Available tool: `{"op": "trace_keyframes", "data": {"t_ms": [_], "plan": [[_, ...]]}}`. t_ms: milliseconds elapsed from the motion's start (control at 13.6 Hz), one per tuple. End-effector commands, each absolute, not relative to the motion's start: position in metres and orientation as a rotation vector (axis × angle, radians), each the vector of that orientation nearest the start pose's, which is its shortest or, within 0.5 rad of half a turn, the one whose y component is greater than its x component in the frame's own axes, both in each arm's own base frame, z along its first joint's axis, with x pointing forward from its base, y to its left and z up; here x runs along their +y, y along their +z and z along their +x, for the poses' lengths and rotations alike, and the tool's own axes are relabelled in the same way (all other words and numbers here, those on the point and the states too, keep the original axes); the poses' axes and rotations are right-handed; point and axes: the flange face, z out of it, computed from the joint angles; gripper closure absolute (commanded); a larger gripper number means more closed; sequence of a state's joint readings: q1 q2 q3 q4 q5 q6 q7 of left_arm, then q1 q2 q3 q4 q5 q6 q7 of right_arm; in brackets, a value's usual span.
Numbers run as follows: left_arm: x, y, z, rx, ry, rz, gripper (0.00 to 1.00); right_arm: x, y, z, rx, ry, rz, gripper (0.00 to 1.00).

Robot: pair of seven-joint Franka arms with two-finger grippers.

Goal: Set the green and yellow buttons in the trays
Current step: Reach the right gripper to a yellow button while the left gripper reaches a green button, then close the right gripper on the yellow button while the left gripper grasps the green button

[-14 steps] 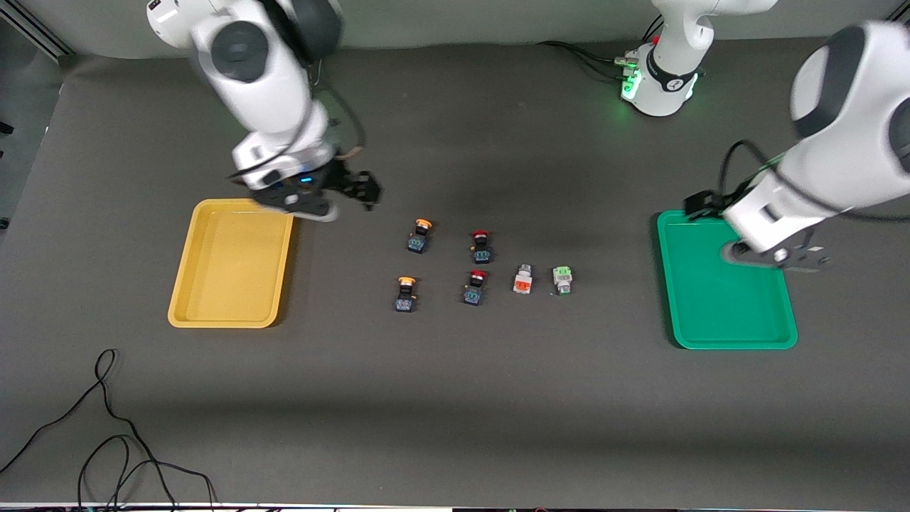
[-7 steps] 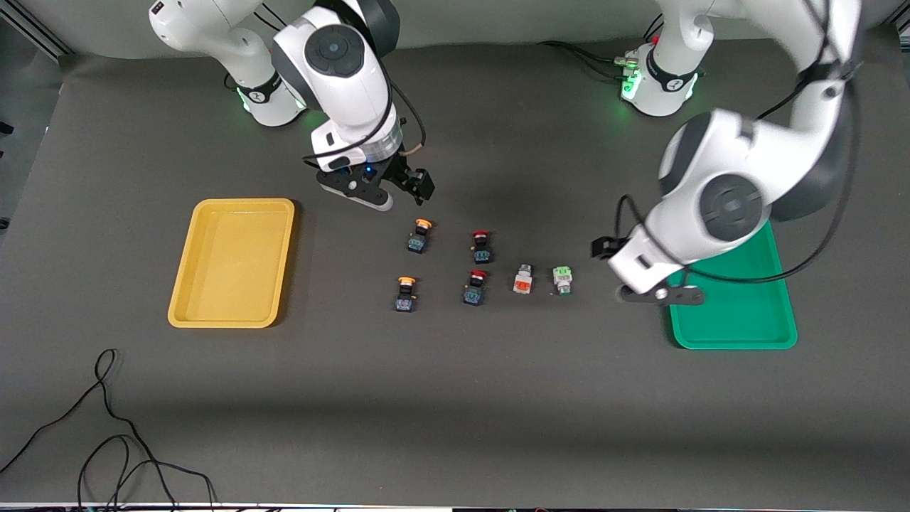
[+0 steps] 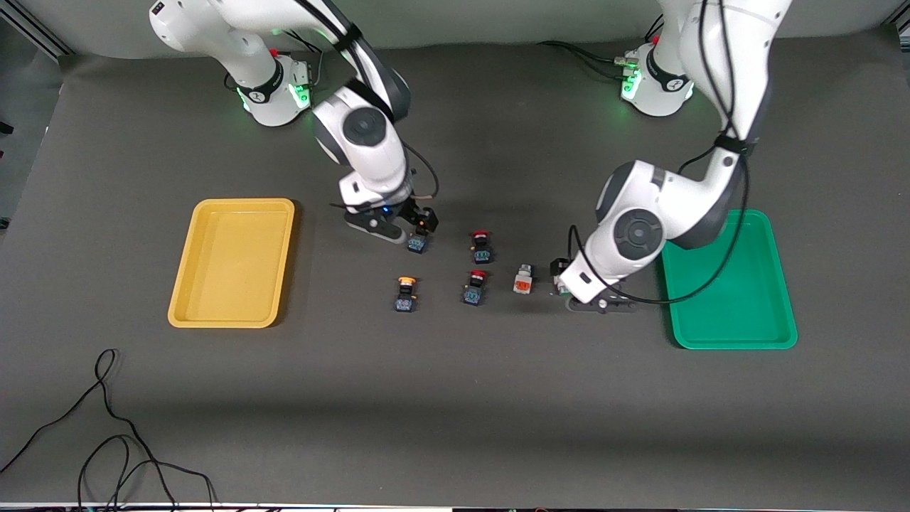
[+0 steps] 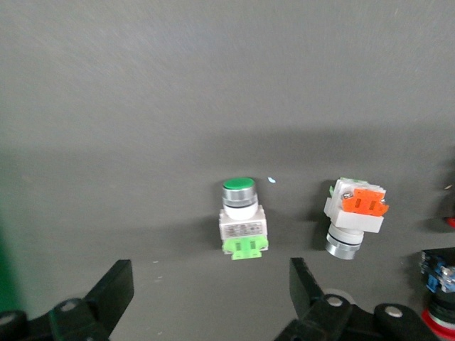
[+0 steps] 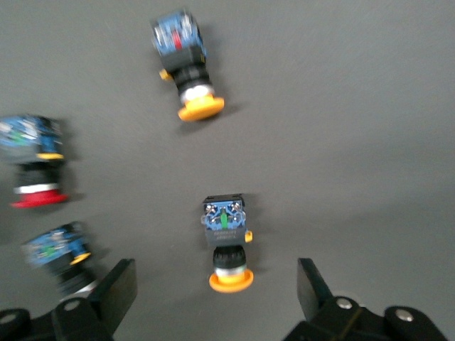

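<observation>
My right gripper is open, low over a yellow-capped button; in the right wrist view that button lies just ahead of the gripper, cap toward it. A second yellow button lies nearer the camera. My left gripper is open over the green-marked white button, mostly hidden there; in the left wrist view that button lies just ahead of the gripper. The orange-red marked button lies beside it. The yellow tray and the green tray hold nothing.
Two red-capped buttons lie between the yellow buttons and the white ones. Black cables trail near the table's front edge at the right arm's end. The arm bases stand along the top of the front view.
Both arms have swung in from beside their trays toward the middle and come down: the right gripper over a yellow button, the left over the green-marked one. No button has moved.
</observation>
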State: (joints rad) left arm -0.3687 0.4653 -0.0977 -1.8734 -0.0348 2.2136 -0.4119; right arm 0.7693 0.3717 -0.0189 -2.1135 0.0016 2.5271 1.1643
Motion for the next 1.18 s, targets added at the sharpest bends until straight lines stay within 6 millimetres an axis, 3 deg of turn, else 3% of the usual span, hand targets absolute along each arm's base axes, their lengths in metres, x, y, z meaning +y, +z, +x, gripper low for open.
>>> {"op": "trace_keyframes", "data": {"t_ms": [0,74,221,294,441,515,588,662,735,809,882,1103], "plan": [[-0.294,0.224,0.544,0.007,0.237,-3.134,0.02,0.408,0.192,0.426,0.628,-0.081,-3.041,0.0],[-0.295,0.212,0.542,0.013,0.242,-3.13,0.03,0.407,0.179,0.426,0.63,-0.081,-3.043,0.0],[-0.294,0.192,0.538,0.012,0.23,-3.136,0.03,0.405,0.174,0.426,0.62,-0.082,-3.049,0.02],[-0.295,0.185,0.538,0.012,0.218,-3.141,0.03,0.405,0.175,0.427,0.601,-0.093,-3.058,0.13],[-0.293,0.175,0.536,0.007,0.206,-3.146,0.1,0.405,0.176,0.428,0.585,-0.1,-3.066,0.52],[-0.294,0.175,0.536,0.01,0.206,-3.146,0.29,0.404,0.178,0.43,0.582,-0.102,-3.065,0.65],[-0.293,0.178,0.537,-0.009,0.2,-3.149,0.73,0.404,0.18,0.431,0.582,-0.104,-3.063,0.74],[-0.293,0.18,0.537,-0.07,0.204,-3.144,0.99,0.404,0.182,0.432,0.58,-0.108,-3.061,0.76],[-0.293,0.184,0.537,-0.104,0.205,-3.139,1.0,0.404,0.184,0.433,0.577,-0.11,-3.06,0.76],[-0.294,0.192,0.538,-0.122,0.193,-3.143,1.0,0.402,0.192,0.44,0.581,-0.103,-3.076,0.76],[-0.295,0.206,0.54,-0.118,0.179,-3.147,1.0,0.405,0.215,0.454,0.585,-0.088,-3.105,0.76],[-0.287,0.28,0.555,-0.102,0.2,-3.133,1.0,0.421,0.301,0.485,0.543,0.008,-3.205,0.76]]}}
